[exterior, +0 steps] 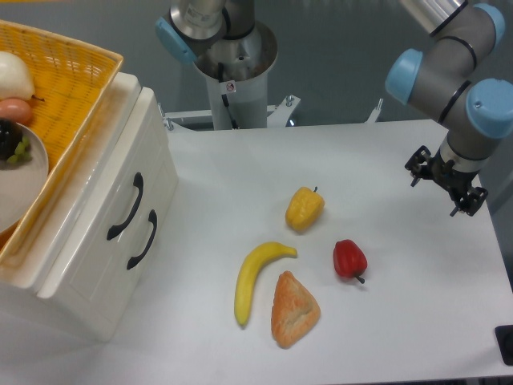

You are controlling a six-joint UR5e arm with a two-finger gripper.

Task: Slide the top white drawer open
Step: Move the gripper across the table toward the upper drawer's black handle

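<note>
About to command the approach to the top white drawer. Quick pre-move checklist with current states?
1. Top white drawer closed, front flush: ok.
2. Its black handle visible and unobstructed: ok.
3. Correct handle chosen, not the lower drawer handle close beside it: ok, but they look identical.
4. Gripper empty: ok; open: ok.
5. Path across the table: not ok if low; yellow pepper, banana, red pepper and pastry lie between.
6. Yellow basket on the cabinet, clear of the drawer fronts: ok.
</note>
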